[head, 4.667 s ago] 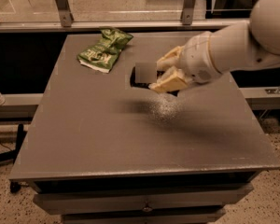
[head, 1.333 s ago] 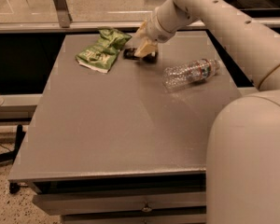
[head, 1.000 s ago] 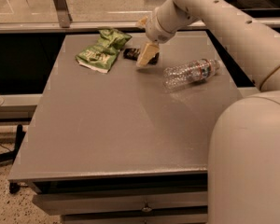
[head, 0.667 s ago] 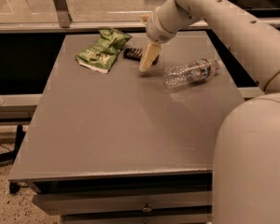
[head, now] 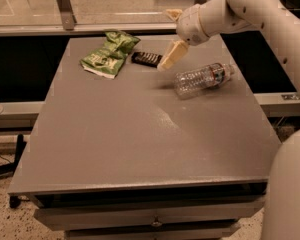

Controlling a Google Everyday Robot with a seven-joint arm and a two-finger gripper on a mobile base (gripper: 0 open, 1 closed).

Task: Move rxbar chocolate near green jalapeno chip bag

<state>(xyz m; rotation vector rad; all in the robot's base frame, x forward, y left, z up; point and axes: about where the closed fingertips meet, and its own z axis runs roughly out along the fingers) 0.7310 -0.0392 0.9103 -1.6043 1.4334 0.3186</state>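
Observation:
The rxbar chocolate, a small black bar, lies flat on the grey table at the far middle, just right of the green jalapeno chip bag; a narrow gap shows between them. My gripper hangs just right of the bar and a little above the table. It is open and holds nothing. One pale finger points down-left toward the bar's right end, and the other finger sticks out further back.
A clear plastic bottle lies on its side right of the bar, below my wrist. My white arm reaches in from the upper right. A metal rail and glass run behind the table's far edge.
My gripper has let go of the bar beside the chip bag, opened, and drawn back to the right. The bar and the bottle lie still.

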